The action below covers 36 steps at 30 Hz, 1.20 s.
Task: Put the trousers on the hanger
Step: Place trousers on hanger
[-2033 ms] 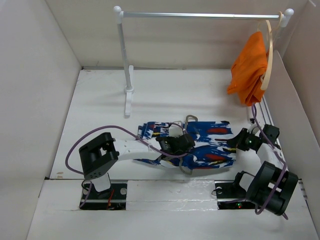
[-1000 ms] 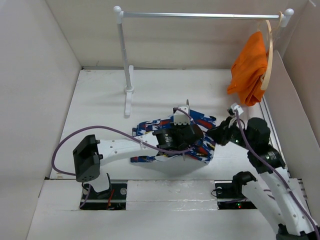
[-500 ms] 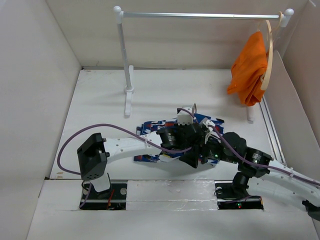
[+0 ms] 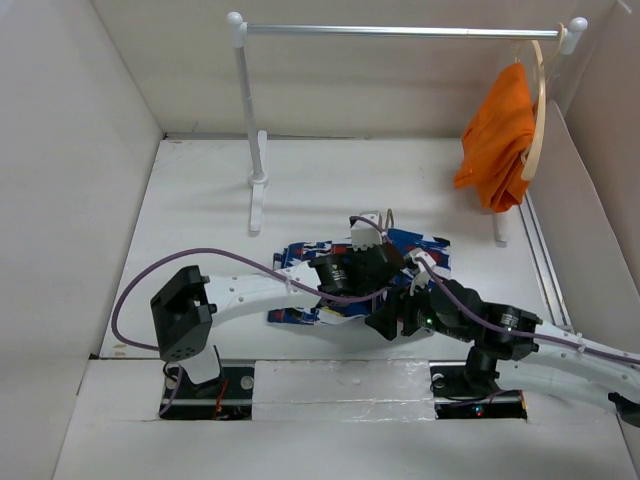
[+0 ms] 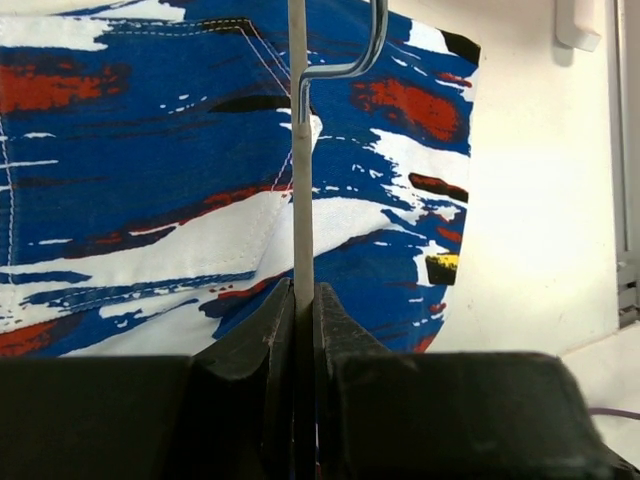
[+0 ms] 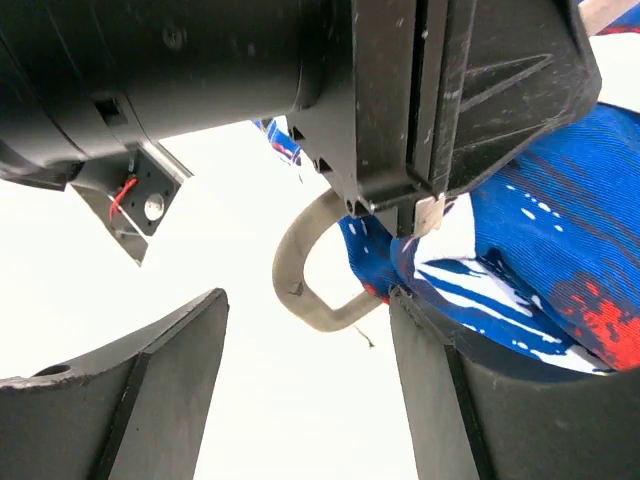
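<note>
Grey hanger (image 5: 302, 200) still pinched in left gripper (image 5: 304, 300) over the trousers (image 5: 150, 150); right gripper (image 6: 305, 300), jaws now spread, has swung in from the right to just beside it.

No legible text, brand, number or sign in any view (trousers (image 5: 150, 150) print: streaks, not lettering).
</note>
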Each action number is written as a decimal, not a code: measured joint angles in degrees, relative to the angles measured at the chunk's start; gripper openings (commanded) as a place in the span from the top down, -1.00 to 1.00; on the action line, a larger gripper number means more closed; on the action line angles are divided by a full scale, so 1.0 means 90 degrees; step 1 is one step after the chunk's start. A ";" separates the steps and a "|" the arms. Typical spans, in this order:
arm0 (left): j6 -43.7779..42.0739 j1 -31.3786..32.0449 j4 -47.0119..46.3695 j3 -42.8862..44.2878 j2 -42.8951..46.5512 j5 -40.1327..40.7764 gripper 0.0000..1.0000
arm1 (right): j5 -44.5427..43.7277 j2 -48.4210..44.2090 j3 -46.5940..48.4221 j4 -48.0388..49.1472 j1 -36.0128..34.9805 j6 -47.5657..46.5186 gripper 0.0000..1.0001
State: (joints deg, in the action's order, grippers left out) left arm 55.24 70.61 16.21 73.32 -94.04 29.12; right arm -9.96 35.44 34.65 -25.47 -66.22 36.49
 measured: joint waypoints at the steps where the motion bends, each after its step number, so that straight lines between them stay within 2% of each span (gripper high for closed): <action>1: 0.0024 -0.0010 -0.0044 -0.0044 0.0034 -0.0044 1.00 | -0.0092 0.0032 0.0000 -0.0017 -0.0063 0.0024 -0.41; 2: 0.0044 -0.0019 -0.0075 -0.0083 0.0073 -0.0087 1.00 | -0.0141 0.0075 -0.0002 0.0012 -0.0109 0.0034 -0.37; 3: 0.0066 -0.0027 -0.0112 -0.0131 0.0119 -0.0138 1.00 | -0.0185 0.0121 -0.0019 0.0090 -0.0126 0.0039 0.03; 4: 0.0087 -0.0032 -0.0143 -0.0177 0.0163 -0.0187 1.00 | -0.0211 0.0170 -0.0073 0.0223 -0.0138 0.0007 0.31; 5: 0.0102 -0.0034 -0.0148 -0.0202 0.0197 -0.0236 1.00 | -0.0228 0.0219 -0.0131 0.0347 -0.0143 0.0005 0.46; 6: 0.0121 -0.0036 -0.0202 -0.0228 0.0211 -0.0260 1.00 | -0.0172 0.0262 -0.0177 0.0481 -0.0148 0.0044 0.72; 8: 0.0148 -0.0056 -0.0265 -0.0308 0.0221 -0.0325 1.00 | -0.0155 0.0352 -0.0206 0.0765 -0.0219 -0.0112 0.99; 9: 0.0163 -0.0078 -0.0345 -0.0369 0.0226 -0.0406 0.99 | -0.0180 0.0333 -0.0206 0.0867 -0.0221 -0.0102 1.00; 10: 0.0194 -0.0102 -0.0362 -0.0413 0.0248 -0.0452 0.85 | -0.0177 0.0277 -0.0221 0.0879 -0.0223 -0.0126 1.00; 11: 0.0228 -0.0131 -0.0391 -0.0459 0.0272 -0.0522 0.57 | -0.0180 0.0204 -0.0262 0.0894 -0.0226 -0.0126 1.00; 13: 0.0304 -0.0236 -0.0488 -0.0559 0.0342 -0.0641 0.32 | -0.0219 0.0046 -0.0357 0.0916 -0.0226 -0.0104 1.00; 15: 0.0408 -0.0355 -0.0658 -0.0673 0.0466 -0.0811 0.26 | -0.0270 -0.0355 -0.0614 0.0891 -0.0192 -0.0056 1.00; 22: 0.0459 -0.1064 -0.1365 -0.1117 0.0753 -0.1370 0.25 | -0.0204 -0.1185 -0.1115 0.0884 -0.0192 -0.0022 1.00; 33: 0.0010 -0.1095 -0.2161 -0.0940 -0.0121 -0.2409 0.34 | -0.0002 -0.1253 -0.1149 0.0877 -0.0092 -0.0153 1.00; 34: -0.0027 -0.1095 -0.2210 -0.0940 -0.0175 -0.2484 0.38 | -0.0002 -0.1270 -0.1149 0.0872 -0.0078 -0.0170 1.00; 36: -0.0087 -0.1098 -0.2300 -0.0940 -0.0277 -0.2635 0.80 | 0.0036 -0.1275 -0.1149 0.0874 -0.0053 -0.0177 1.00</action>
State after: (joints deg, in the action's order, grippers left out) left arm 54.46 60.73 -4.49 64.86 -96.53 5.41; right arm -9.63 23.97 24.32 -17.61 -66.70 34.89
